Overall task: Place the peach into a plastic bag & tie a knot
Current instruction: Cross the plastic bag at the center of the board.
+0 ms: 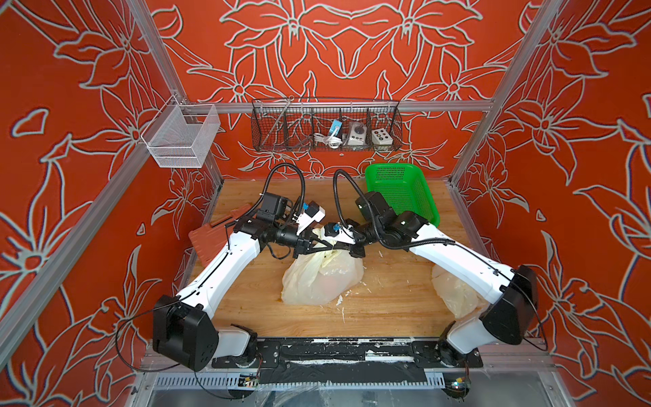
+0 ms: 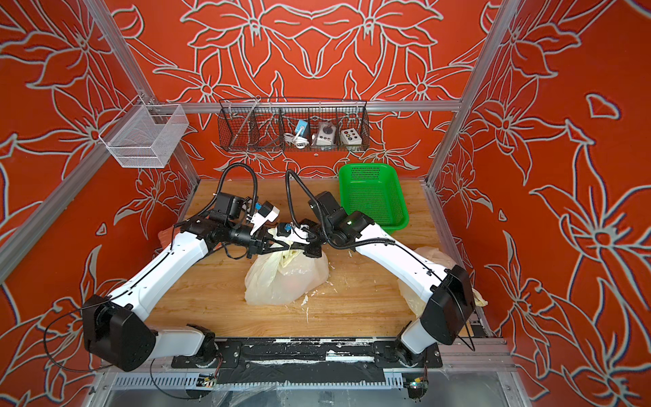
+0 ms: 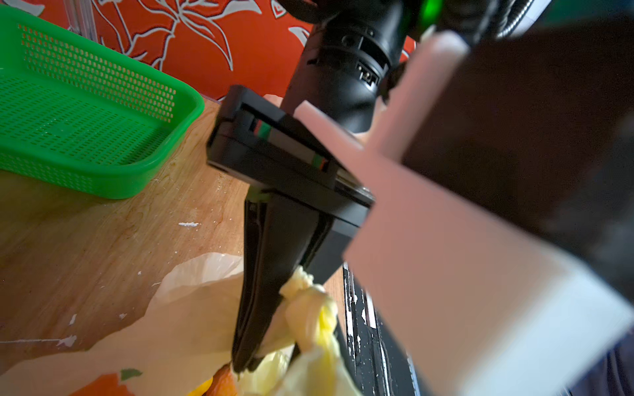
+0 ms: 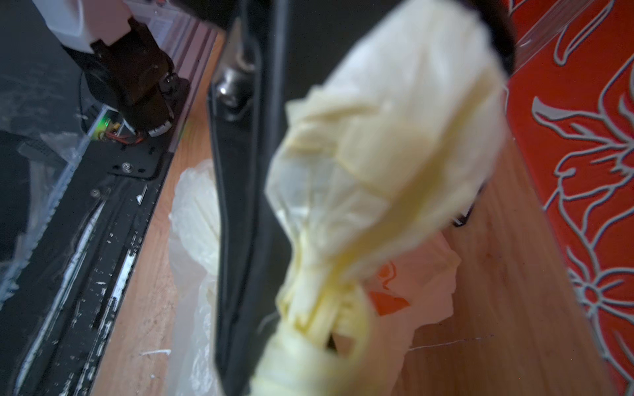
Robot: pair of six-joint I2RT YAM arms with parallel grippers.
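A pale wooden table fills the floor of the red-walled cell. A cream plastic bag sits at its middle, with white scraps scattered just beside it on the near side. A green perforated basket rests in the far right corner. A second pale bag lies at the near right edge, and a reddish-brown slab lies at the left edge.

On my wooden table, a green basket is sitting at the far right. A black wire rack is hanging on the back rail, holding a button box; a white mesh basket is hanging left.
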